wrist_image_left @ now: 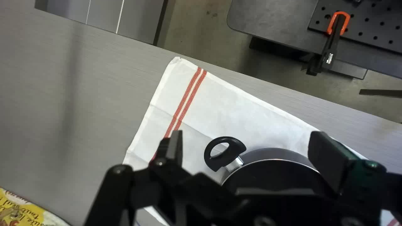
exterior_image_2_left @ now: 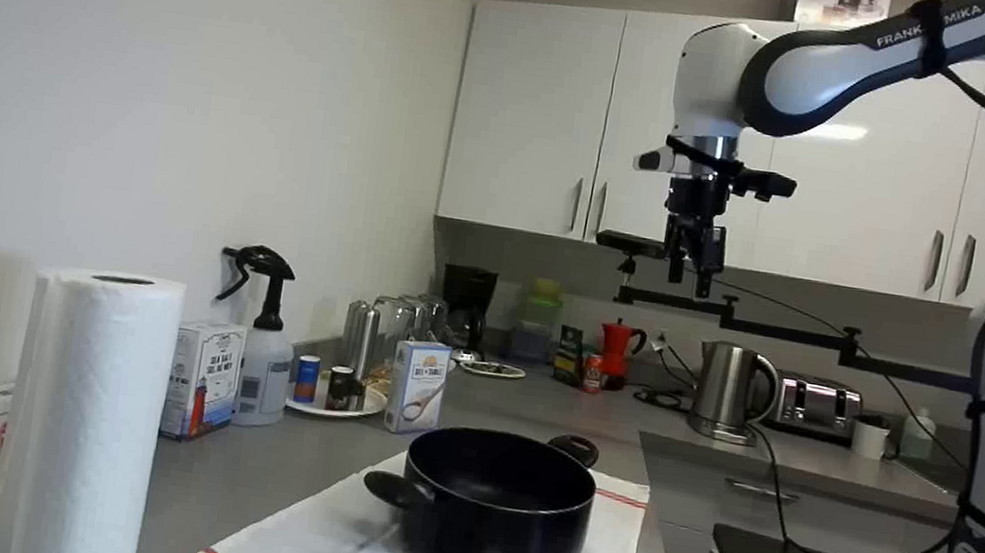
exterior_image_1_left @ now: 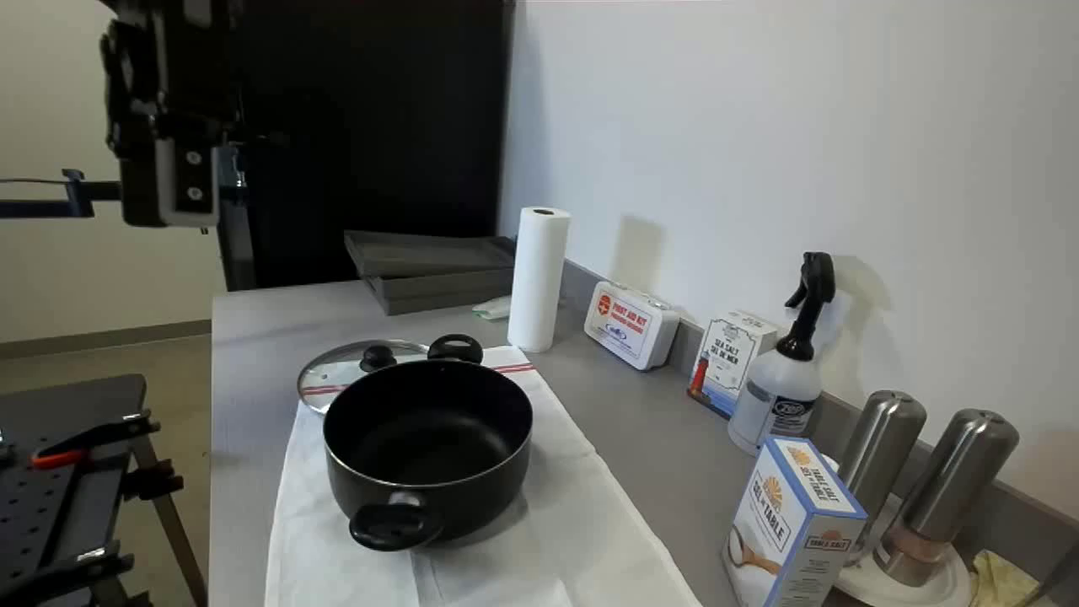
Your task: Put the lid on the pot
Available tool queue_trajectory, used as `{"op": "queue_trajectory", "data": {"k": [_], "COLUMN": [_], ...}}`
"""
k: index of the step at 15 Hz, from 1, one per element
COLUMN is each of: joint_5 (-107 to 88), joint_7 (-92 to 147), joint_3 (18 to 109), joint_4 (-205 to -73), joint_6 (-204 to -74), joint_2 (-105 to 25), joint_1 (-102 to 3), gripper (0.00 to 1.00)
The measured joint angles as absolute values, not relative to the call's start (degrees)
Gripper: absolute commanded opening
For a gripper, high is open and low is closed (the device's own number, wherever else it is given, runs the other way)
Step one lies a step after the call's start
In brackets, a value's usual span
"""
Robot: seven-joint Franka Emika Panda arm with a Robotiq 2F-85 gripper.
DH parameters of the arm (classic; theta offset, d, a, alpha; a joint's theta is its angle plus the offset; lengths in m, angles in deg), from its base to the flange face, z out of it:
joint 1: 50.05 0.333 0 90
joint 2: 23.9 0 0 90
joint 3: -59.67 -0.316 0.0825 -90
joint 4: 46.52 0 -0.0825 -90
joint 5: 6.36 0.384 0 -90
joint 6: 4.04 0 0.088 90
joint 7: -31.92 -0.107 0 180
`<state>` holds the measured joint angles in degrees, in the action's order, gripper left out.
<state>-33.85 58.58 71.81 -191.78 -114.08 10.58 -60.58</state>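
Lifting round clear-glass lid point(exterior_image_1_left: 340, 371) (just beside wide black metal pot point(exterior_image_1_left: 464, 499), on white cloth point(exterior_image_1_left: 582, 514)): grip black centre knob point(exterior_image_1_left: 377, 357); prob. light, stiff, slippery, fragile; min. force req'd. Black two-finger gripper point(exterior_image_2_left: 690, 279): spread, empty.

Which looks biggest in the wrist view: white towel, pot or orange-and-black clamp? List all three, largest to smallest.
1. White towel
2. Pot, partly hidden behind the end effector
3. Orange-and-black clamp, clearly smallest
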Motion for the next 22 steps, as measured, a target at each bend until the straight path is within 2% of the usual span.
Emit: {"op": "queue_trajectory", "data": {"k": [15,22], "joint_5": [-33.85,-32.83], "joint_7": [58.58,58.81], "joint_3": [71.82,71.55], "joint_4": [-191.78,-191.83], "joint_6": [-114.06,-115.52], "joint_2": [10.45,7.38], "joint_1": [-60.22,-55.13], "gripper": [1.00,1.00]}}
